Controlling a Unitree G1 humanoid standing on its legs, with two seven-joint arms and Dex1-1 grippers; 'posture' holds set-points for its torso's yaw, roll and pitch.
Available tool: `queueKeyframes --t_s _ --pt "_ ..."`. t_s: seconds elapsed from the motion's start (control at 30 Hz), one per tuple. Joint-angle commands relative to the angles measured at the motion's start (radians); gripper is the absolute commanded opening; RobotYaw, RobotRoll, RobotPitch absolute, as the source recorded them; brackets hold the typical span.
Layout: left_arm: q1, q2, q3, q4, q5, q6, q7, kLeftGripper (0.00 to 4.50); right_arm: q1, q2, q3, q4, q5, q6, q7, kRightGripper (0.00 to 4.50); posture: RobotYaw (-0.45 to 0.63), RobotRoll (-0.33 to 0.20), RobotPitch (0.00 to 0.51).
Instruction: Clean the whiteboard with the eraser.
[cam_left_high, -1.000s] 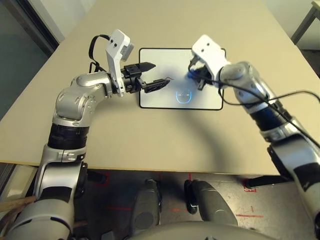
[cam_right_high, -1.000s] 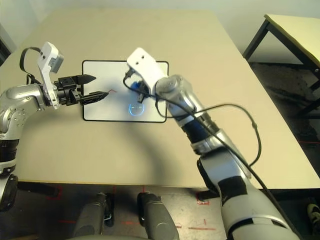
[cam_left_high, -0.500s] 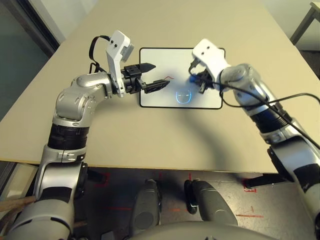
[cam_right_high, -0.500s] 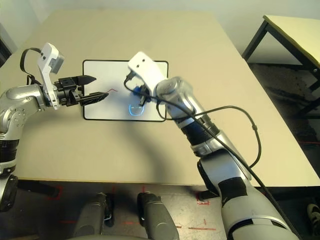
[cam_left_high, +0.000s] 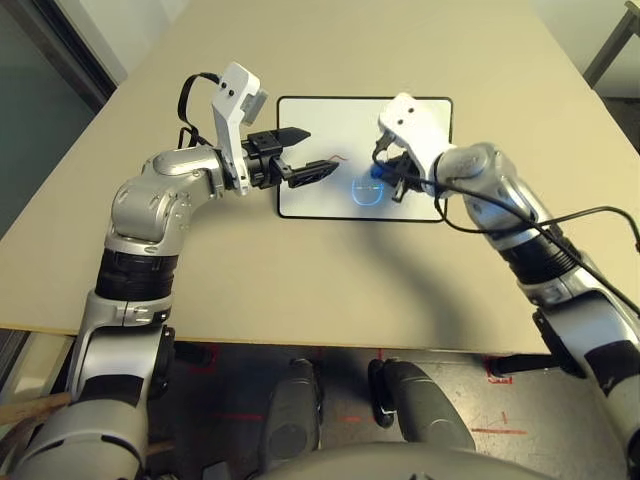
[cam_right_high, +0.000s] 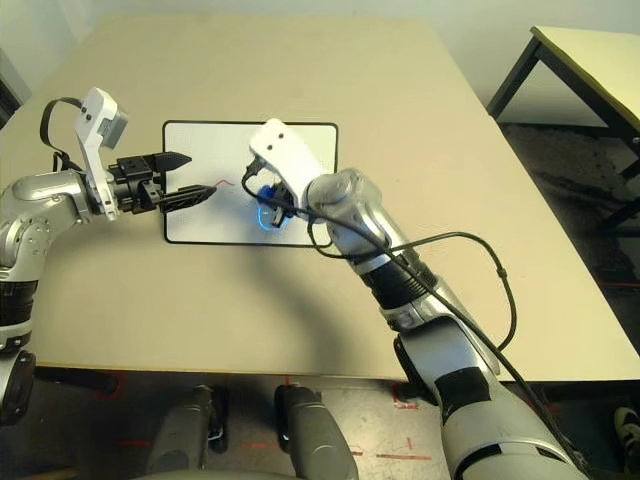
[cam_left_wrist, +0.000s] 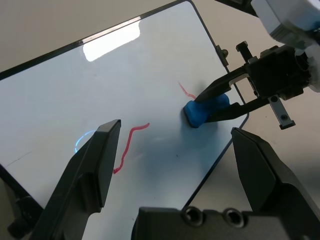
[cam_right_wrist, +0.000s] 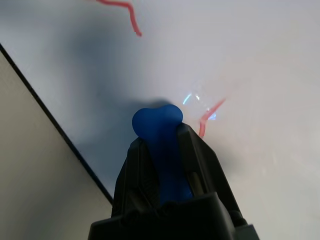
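Pinching the blue waisted eraser (cam_left_wrist: 206, 111), right gripper (cam_right_wrist: 167, 150) seemingly presses it onto the red-scribbled whiteboard (cam_left_high: 330, 125)

whiteboard (cam_left_high: 330, 125): white, black frame, red squiggles | eraser (cam_left_wrist: 206, 110): bright blue

I read no words, numbers or brand marks anywhere, the whiteboard (cam_left_high: 330, 130) carries only red squiggles and a faint blue face-shaped reflection

Even overhead light; glare patch on whiteboard (cam_left_wrist: 111, 39); soft arm shadows on surface (cam_left_high: 330, 280); right claw (cam_right_wrist: 167, 165) w/ blurred near fingers.
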Motion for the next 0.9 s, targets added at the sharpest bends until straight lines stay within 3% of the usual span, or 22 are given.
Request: queueKeyframes --t_s 0.03,0.23,0.63,0.9 --pt "0.013 0.002 0.0 -0.017 -0.005 0.008 -0.004 4.5 -0.062 -0.001 -0.025 0.073 -0.022 -0.013 -0.032 0.76 0.0 0.0 0.143" --pt "0.016 0.001 0.002 -0.023 -0.007 0.011 -0.001 4.5 -0.139 0.009 -0.053 0.164 -0.021 -0.05 -0.067 0.76 0.0 0.0 0.144" --pt "0.022 0.002 0.007 -0.036 -0.01 0.021 0.004 4.5 0.095 -0.032 0.047 -0.044 -0.037 0.046 0.01 0.76 0.01 0.0 0.147" --pt "0.018 0.003 0.004 -0.03 -0.009 0.019 0.001 4.5 -0.013 -0.022 -0.019 0.058 -0.039 0.005 -0.035 0.76 0.0 0.0 0.146"
